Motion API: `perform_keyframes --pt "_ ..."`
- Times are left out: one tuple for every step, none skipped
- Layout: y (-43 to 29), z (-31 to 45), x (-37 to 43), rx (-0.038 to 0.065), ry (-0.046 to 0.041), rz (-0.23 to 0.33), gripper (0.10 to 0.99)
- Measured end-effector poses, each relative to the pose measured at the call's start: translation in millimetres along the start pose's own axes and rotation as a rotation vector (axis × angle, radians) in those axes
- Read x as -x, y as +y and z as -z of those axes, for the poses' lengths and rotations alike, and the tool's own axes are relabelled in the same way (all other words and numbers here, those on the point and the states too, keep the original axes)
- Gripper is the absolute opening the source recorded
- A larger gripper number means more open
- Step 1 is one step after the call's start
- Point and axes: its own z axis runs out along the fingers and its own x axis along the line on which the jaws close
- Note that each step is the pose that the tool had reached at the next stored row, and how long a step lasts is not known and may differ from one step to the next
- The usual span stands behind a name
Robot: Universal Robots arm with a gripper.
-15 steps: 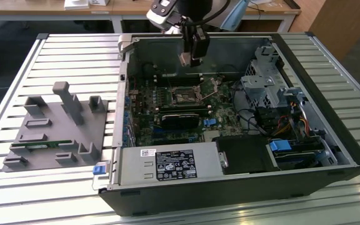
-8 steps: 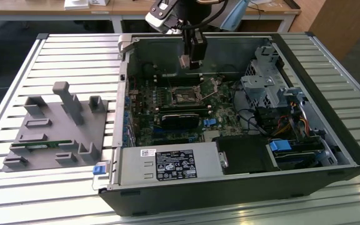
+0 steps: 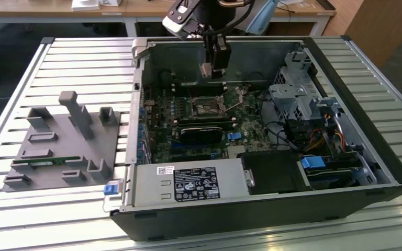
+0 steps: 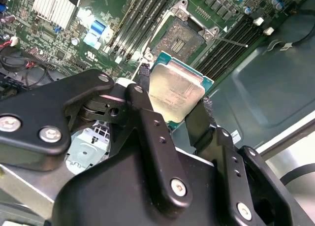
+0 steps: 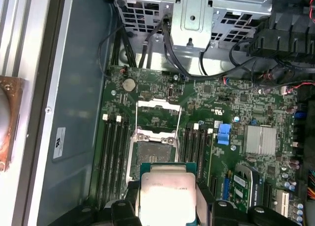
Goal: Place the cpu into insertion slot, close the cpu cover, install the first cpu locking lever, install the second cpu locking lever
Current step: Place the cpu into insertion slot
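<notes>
Open computer case [image 3: 257,222] lies on its side on a slatted table [image 3: 19,68], with the motherboard facing up. On the exterior view's left, right beside the case, there is a grey moulded holder [image 3: 61,149] on the table.

The gripper [image 3: 213,73] hangs inside the case, above the board and near the far wall. In both wrist views we see its two black fingers [image 4: 147,117] clamped on opposite edges of the cpu [image 4: 177,88], silver-grey top toward the cameras and a green rim showing round it. The pincer is set wide, at chip width, and gripping.

The cpu is in the air, clear of the board and not seated. The insertion slot [image 5: 151,154] lies bare beneath it, its dark centre exposed. In the first wrist view the chip overlaps the slot's near edge.

The cpu cover [image 5: 157,104] stands swung open on the far side of the slot, with green board showing through its window. We can make out a locking lever, released and swung up.

Long black memory slots [image 5: 110,152] run along both sides of the socket. A blue connector [image 5: 224,134] and a finned heat sink [image 5: 261,140] sit further along the board. The power supply box [image 3: 187,183] takes up the near corner of the case in the exterior view.
</notes>
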Motion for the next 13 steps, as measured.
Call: perform_keyframes --pt "0.0 -0.4 0.0 0.000 0.0000 0.000 0.537" --pt "0.0 -0.5 0.0 0.000 -0.0002 0.000 0.537" --pt "-0.1 -0.6 0.0 0.000 -0.0002 0.000 0.537" --pt "-0.1 -0.8 0.0 0.000 -0.0001 0.000 0.537" --pt "-0.1 -1.1 0.0 0.000 0.0000 0.000 0.537" --pt "-0.1 -1.3 0.0 0.000 0.0000 0.000 0.537" --pt "-0.1 -1.8 0.0 0.000 0.0001 0.000 0.537" --pt "-0.2 -2.3 0.1 0.000 0.0001 0.000 0.537" --pt "-0.3 -2.8 0.1 0.000 0.0000 0.000 0.537" --pt "-0.3 -3.5 0.1 0.000 0.0000 0.000 0.537" --pt "-0.4 -4.1 0.1 0.000 0.0000 0.000 0.537" --pt "-0.4 -4.7 0.1 0.000 -0.0001 0.000 0.537" --pt "-0.5 -5.2 0.1 0.000 -0.0001 0.000 0.537"
